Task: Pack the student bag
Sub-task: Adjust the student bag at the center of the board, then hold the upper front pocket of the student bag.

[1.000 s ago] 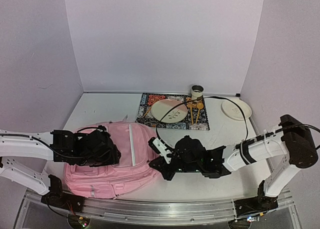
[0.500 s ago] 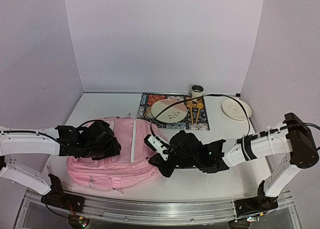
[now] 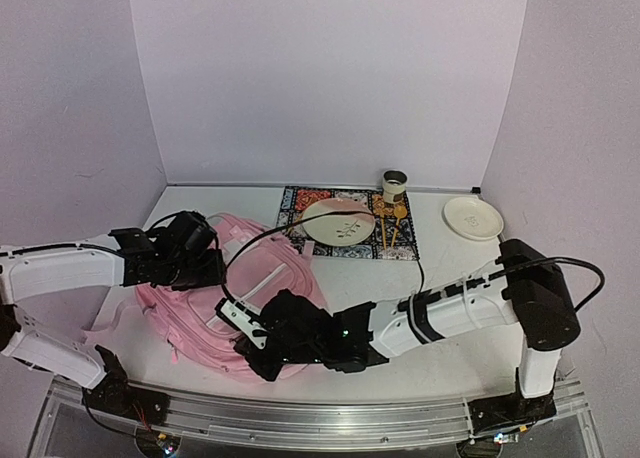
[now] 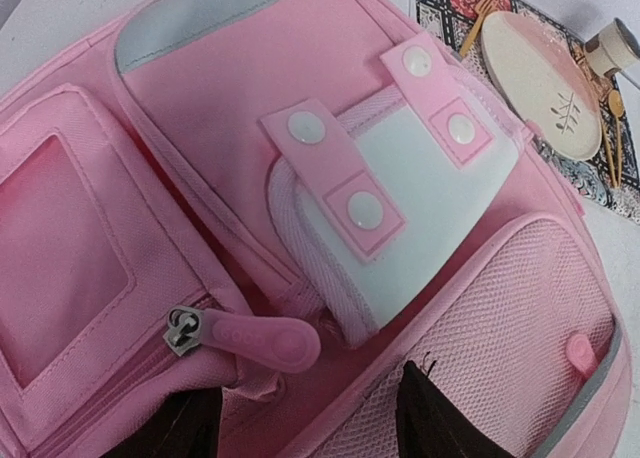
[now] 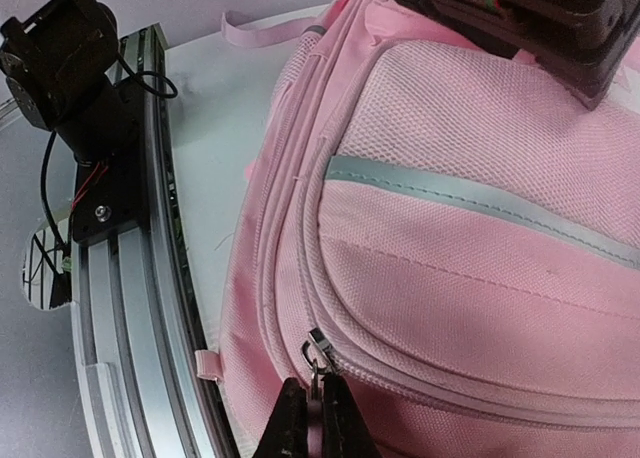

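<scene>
The student bag is a soft pink backpack lying at the table's front left. In the left wrist view its white patch with snap tabs and a pink zipper pull show. My left gripper sits at the bag's far upper end, jaws apart over the bag fabric, with nothing pinched between them. At the bag's near end, my right gripper is shut on the pull of a metal zipper slider on the main zip. The bag's inside is hidden.
A patterned mat at the back holds a white plate, wooden cutlery and a cup. A small plate lies at the back right. The aluminium rail runs along the near edge, close to the bag.
The right gripper has swept left and toward the near edge along the bag, still holding the zipper pull. The bag has turned and bunched up. The left gripper has shifted slightly back.
</scene>
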Tool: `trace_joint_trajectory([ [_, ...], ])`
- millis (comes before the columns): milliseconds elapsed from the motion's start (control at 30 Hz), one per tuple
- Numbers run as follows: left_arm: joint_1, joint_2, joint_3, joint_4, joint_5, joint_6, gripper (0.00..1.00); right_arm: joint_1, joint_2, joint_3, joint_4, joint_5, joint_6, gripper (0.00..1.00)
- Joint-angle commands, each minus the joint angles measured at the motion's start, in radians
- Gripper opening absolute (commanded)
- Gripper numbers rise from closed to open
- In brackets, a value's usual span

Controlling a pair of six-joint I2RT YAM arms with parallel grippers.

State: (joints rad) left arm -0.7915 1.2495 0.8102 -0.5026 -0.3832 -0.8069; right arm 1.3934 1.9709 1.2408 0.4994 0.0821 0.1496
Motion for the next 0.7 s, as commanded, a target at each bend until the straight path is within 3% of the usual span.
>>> trace_joint_trajectory([
  [0,0.026,-0.133,0.011,-0.083,-0.084,-0.031,0.63,0.026,0.051,0.092,-0.026,0.024,0.007,0.00],
  [300,0.027,-0.335,-0.036,-0.236,0.099,-0.237,0.65,0.020,0.093,0.135,-0.015,0.091,0.027,0.00],
  [667,0.025,-0.499,-0.214,-0.237,0.344,-0.423,0.53,0.012,0.079,0.118,0.009,0.113,0.060,0.00],
])
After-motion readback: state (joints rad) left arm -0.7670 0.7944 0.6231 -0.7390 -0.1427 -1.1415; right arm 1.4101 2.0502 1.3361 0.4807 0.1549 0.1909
